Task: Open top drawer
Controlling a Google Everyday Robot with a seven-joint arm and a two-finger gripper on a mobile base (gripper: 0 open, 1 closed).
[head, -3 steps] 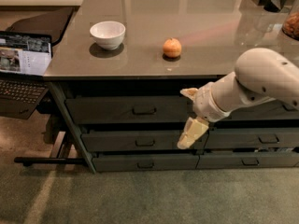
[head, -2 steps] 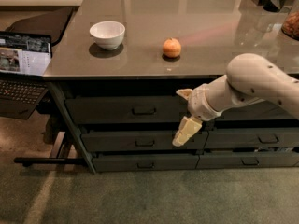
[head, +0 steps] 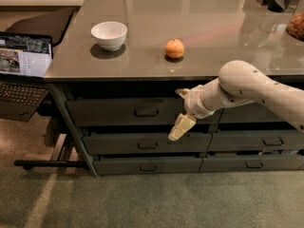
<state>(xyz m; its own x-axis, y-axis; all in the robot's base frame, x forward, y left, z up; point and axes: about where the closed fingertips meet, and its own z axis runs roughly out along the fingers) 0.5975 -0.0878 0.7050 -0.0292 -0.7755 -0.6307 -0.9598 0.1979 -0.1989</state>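
The top drawer (head: 109,112) is the wide dark grey front just under the left part of the counter, with a small dark bail handle (head: 146,112) at its centre. Its front looks flush with the cabinet. My gripper (head: 180,110) hangs in front of the drawer's right end, a little to the right of the handle. It is open, with one cream finger (head: 182,93) up by the counter edge and the other finger (head: 180,127) pointing down over the second drawer. It holds nothing.
A white bowl (head: 109,34) and an orange fruit (head: 175,48) sit on the grey counter (head: 199,13). Shorter-fronted drawers (head: 142,144) lie below and to the right. An open laptop (head: 23,70) stands at the left; green carpet lies in front.
My arm and gripper have moved left along the drawer fronts, closer to the top drawer's handle. The drawers, bowl and fruit have not moved.
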